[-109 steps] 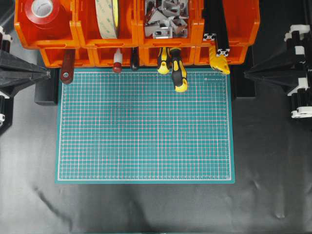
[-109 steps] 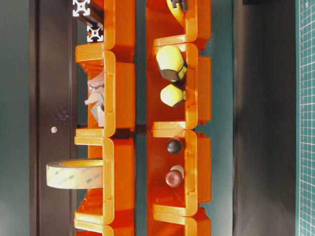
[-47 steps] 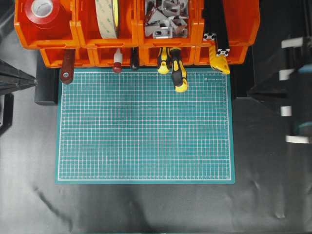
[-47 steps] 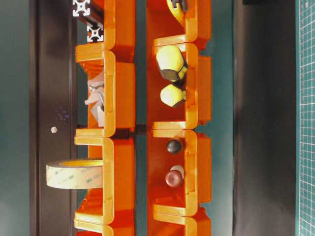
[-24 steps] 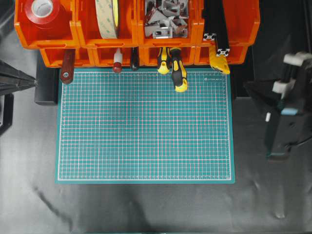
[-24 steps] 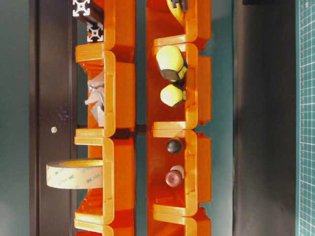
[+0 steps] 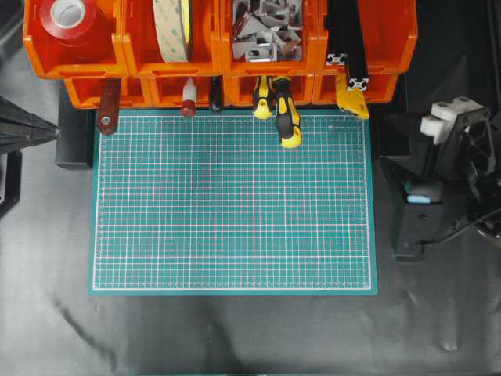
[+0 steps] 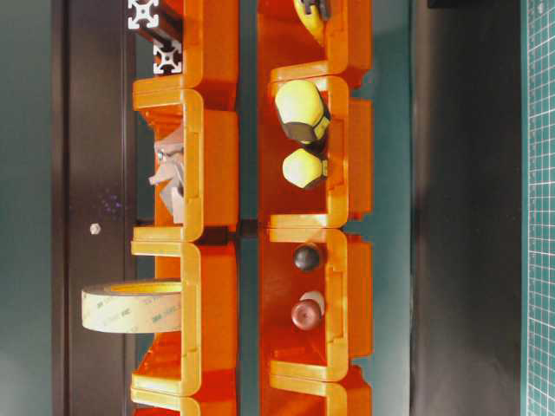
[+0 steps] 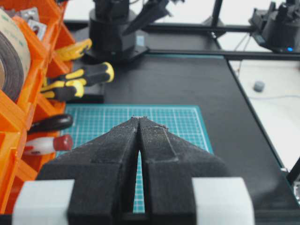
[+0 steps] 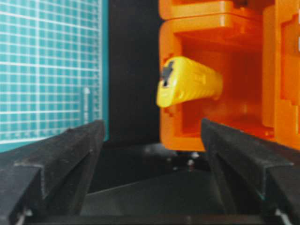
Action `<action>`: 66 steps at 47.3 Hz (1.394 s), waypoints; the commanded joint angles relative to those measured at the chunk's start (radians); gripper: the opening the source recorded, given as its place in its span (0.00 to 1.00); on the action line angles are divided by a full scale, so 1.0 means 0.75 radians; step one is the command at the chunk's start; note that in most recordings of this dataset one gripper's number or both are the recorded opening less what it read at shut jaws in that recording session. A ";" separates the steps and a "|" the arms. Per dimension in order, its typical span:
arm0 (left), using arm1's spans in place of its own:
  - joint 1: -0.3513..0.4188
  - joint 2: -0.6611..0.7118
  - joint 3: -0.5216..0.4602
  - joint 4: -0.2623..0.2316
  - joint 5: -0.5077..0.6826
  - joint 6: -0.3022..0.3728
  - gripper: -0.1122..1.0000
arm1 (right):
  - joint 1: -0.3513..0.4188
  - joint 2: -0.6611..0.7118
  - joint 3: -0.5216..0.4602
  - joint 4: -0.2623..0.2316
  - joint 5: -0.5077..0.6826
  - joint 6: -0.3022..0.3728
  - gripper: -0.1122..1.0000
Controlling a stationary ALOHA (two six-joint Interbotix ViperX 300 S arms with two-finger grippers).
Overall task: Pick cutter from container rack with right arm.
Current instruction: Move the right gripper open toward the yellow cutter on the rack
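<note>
Your cutter sits in the container rack, in the lower bin at its right end, with the butt end poking out of the open front so it can be taken from there. Your right gripper is spread wide and empty, jaws framing that bin and aimed at the yellow handle, but well short of the rack; it stands off the green cutting mat's right edge. The left gripper is pinched together on nothing, parked left of the rack, out of your way

Glossy orange plastic container rack; matt gridded green mat.
</note>
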 commanded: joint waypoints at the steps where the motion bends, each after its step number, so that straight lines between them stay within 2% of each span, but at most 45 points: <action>1: 0.000 0.016 -0.029 0.004 -0.012 -0.002 0.10 | -0.002 0.014 0.004 -0.051 -0.006 0.006 0.81; 7: -0.002 0.016 -0.022 0.004 -0.012 -0.002 0.10 | -0.027 0.045 0.012 -0.102 -0.012 0.031 0.75; 19: -0.002 0.004 -0.027 0.004 -0.082 0.000 0.10 | -0.055 0.131 0.016 -0.235 -0.033 0.200 0.76; 23: -0.002 0.002 -0.027 0.004 -0.086 0.004 0.10 | -0.065 0.174 0.022 -0.260 -0.033 0.250 0.76; 29: -0.010 0.008 -0.022 0.004 -0.084 0.006 0.10 | -0.084 0.227 0.029 -0.272 -0.033 0.311 0.76; 40: -0.022 0.000 -0.014 0.004 -0.080 0.006 0.10 | -0.139 0.280 0.031 -0.307 -0.035 0.366 0.75; 66: -0.025 -0.033 0.010 0.004 -0.076 0.016 0.10 | -0.239 0.282 0.063 -0.331 -0.106 0.372 0.73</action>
